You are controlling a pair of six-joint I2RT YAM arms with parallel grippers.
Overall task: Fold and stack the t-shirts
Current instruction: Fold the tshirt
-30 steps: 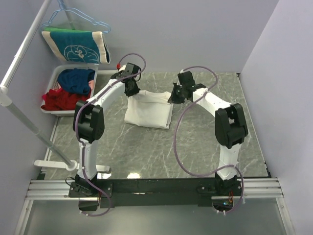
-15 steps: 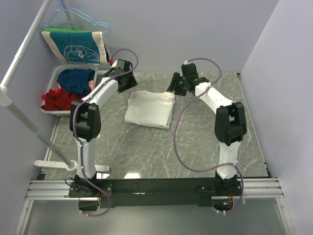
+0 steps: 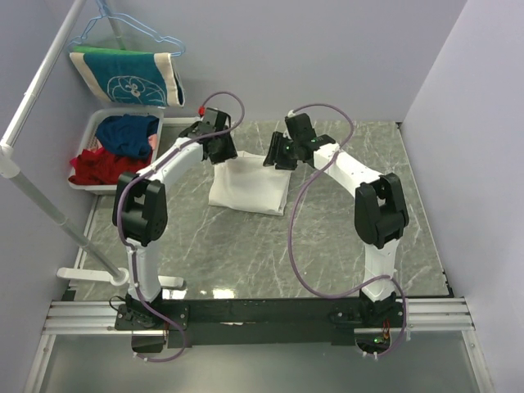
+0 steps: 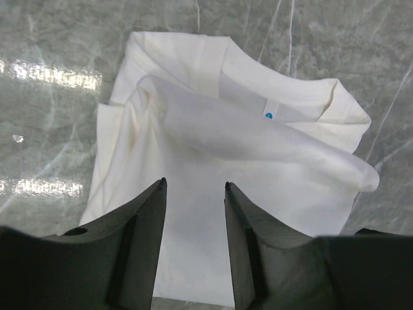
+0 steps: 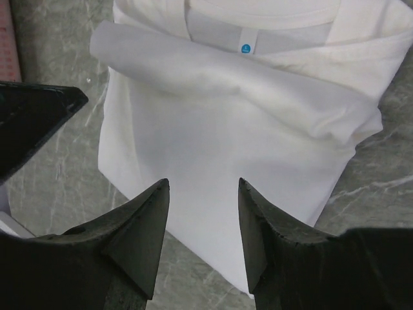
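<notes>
A cream-white t-shirt lies folded into a rectangle on the grey marble table, plain side up. Its collar with a small blue tag faces away, and the top layer bulges in a loose fold. My left gripper hovers over the shirt's far-left corner and my right gripper over its far-right corner. In the left wrist view the left gripper is open above the t-shirt, with nothing between its fingers. The right gripper is likewise open above the t-shirt and empty.
A white bin holding red and blue clothes stands at the back left. Above it a teal-and-cream cloth hangs on a hanger. A slanted white rack pole runs along the left side. Walls close in the back and the right.
Both grippers opened and let go of the shirt's far edge, which dropped flat. They swung outward, then came back in over the far corners.
</notes>
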